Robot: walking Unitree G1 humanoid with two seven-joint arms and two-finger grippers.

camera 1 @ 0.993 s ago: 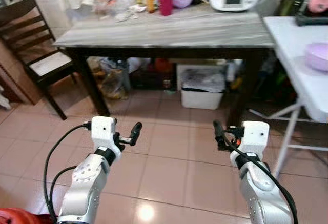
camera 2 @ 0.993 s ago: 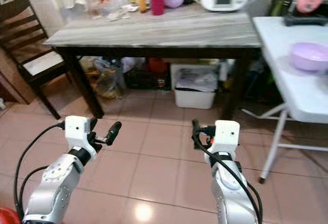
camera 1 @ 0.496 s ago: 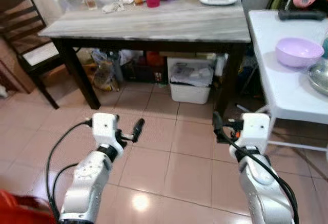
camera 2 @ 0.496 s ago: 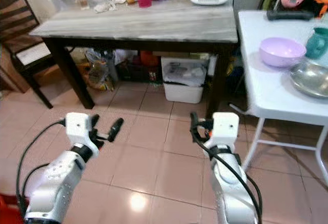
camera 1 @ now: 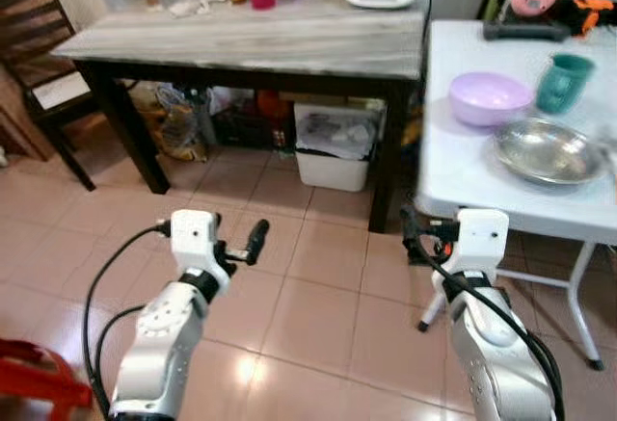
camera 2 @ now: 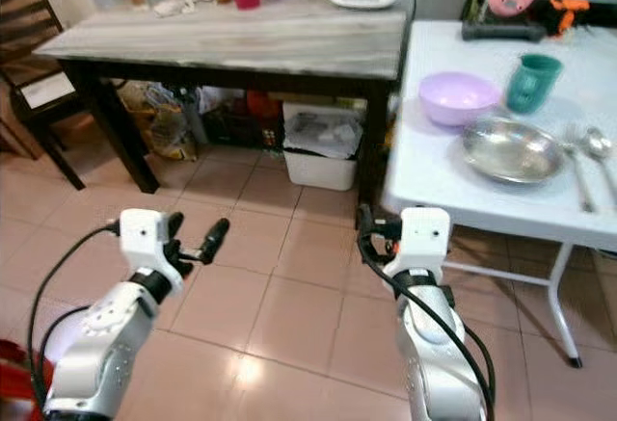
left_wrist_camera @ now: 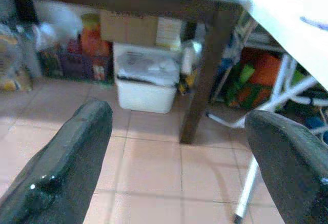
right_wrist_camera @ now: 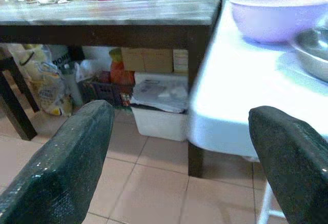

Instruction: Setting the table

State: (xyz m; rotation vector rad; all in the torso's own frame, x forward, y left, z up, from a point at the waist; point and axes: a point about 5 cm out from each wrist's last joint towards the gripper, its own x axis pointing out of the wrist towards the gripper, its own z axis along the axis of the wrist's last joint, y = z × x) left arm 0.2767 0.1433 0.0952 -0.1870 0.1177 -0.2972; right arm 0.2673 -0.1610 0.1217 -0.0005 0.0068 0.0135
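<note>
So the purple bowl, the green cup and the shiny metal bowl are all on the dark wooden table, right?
Not quite. The purple bowl, the green cup and the shiny metal bowl are all on the white folding table, not the dark wooden table next to it. The right eye view shows this.

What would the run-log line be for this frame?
phase: approach | left hand: open, empty | right hand: open, empty, near white table corner | on it: purple bowl, steel bowl, teal cup
</note>
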